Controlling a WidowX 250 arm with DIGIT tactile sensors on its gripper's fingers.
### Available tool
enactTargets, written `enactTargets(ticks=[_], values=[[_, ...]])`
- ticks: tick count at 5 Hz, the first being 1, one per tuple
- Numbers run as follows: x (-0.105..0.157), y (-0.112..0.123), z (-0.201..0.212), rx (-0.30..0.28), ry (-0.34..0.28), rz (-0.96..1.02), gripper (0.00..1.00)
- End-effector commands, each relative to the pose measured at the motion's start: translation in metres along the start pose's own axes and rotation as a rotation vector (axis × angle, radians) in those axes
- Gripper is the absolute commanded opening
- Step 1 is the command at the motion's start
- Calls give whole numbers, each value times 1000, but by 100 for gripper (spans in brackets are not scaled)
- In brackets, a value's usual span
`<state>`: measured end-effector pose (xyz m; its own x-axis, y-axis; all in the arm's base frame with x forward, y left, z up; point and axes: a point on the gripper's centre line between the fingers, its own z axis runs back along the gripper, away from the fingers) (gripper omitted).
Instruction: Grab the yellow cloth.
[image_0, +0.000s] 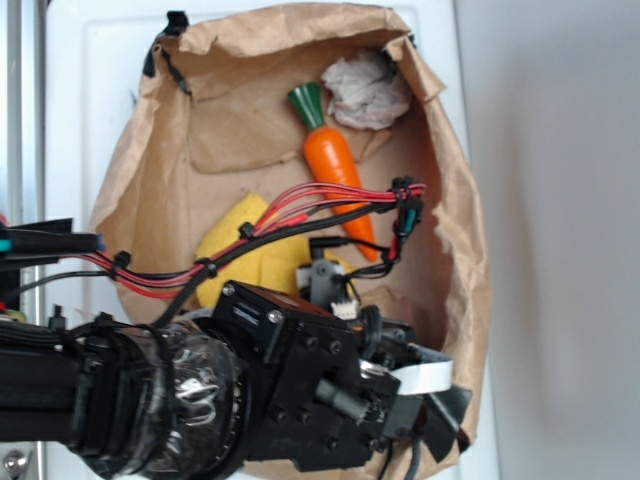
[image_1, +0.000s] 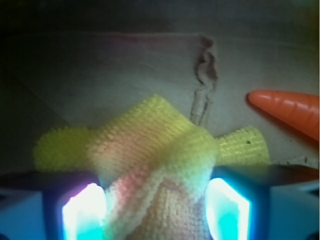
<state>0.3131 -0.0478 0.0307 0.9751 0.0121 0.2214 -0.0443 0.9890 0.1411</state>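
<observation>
The yellow cloth (image_0: 235, 238) lies on the brown paper, left of the carrot tip and partly hidden under my arm and its cables. In the wrist view the yellow cloth (image_1: 150, 132) is bunched up into a ridge between my two fingers. My gripper (image_1: 157, 210) is shut on that fold, and both glowing pads (image_1: 82, 212) press against the fabric. Two flaps spread out to the left and right behind the fingers. In the exterior view the black wrist housing covers the fingertips.
An orange toy carrot (image_0: 335, 165) with a green top lies just right of the cloth, its tip (image_1: 287, 107) near my right finger. A crumpled grey-white paper wad (image_0: 365, 90) sits at the back. The brown paper sheet (image_0: 250, 110) curls up around the edges.
</observation>
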Motion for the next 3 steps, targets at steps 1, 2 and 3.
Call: enactTargets(ticks=[1, 2, 3], values=[[10, 0, 16, -37, -37, 41, 0], [17, 15, 39, -74, -47, 95, 0], [28, 44, 71, -138, -57, 183, 0]])
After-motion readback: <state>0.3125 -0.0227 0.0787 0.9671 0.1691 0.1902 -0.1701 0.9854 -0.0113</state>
